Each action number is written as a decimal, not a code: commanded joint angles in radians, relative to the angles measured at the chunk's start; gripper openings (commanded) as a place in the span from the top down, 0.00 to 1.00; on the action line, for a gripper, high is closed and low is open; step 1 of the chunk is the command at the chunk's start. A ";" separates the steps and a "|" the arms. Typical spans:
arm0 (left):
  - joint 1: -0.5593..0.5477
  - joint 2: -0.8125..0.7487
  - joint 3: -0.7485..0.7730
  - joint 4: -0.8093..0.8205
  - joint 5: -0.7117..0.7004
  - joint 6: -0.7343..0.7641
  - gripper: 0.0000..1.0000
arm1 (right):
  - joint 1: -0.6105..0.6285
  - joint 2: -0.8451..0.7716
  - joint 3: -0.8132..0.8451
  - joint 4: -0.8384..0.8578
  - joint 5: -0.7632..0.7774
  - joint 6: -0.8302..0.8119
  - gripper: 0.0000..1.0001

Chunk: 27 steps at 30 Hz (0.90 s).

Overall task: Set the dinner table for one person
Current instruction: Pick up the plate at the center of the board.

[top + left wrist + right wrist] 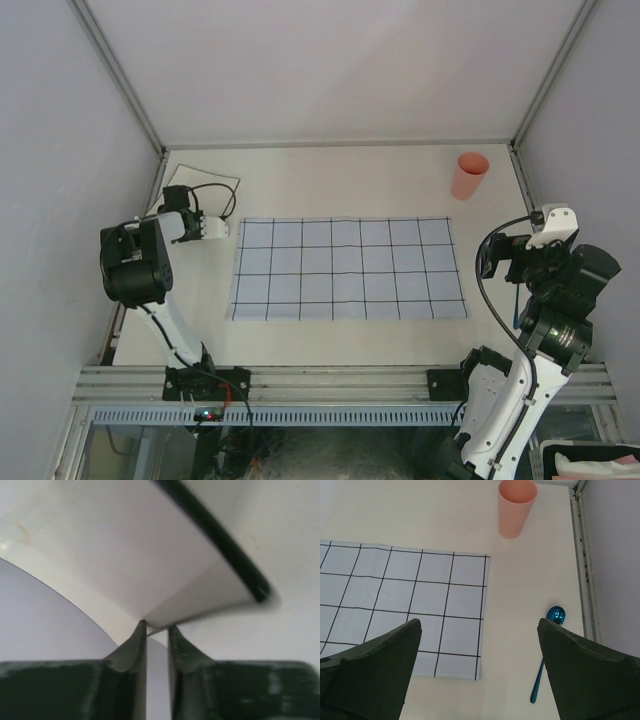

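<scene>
The dinner table (340, 175) is an off-white surface with a light-blue grid cloth (348, 268) in its middle. A white square plate (188, 180) with a thin dark rim lies at the far left corner. My left gripper (220, 229) is at the plate's near edge. In the left wrist view its fingers (135, 645) stand narrowly apart, with a corner of the white plate (150, 555) between the tips of the left gripper (156, 626). My right gripper (479, 625) hangs wide open over bare table, right of the cloth (395, 600), holding nothing.
A pink cup (470, 175) stands upright at the far right corner, also the pink cup (516, 507) in the right wrist view. A blue spoon (547, 650) lies near the right rail (585, 580). Grey rails and pale walls enclose the table.
</scene>
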State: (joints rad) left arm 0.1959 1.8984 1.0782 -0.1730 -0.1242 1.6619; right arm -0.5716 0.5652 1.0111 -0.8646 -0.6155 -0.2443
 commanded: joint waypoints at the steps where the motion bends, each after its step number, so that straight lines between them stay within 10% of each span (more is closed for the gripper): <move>1: -0.018 0.035 0.011 -0.068 0.016 -0.019 0.95 | -0.007 0.002 0.037 0.032 -0.024 0.017 0.00; 27: -0.073 -0.179 -0.058 -0.066 -0.034 -0.147 1.00 | -0.014 -0.001 0.021 0.030 -0.068 0.005 0.00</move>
State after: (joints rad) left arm 0.1482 1.8324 1.0435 -0.1913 -0.1524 1.5688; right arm -0.5812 0.5652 1.0111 -0.8650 -0.6609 -0.2436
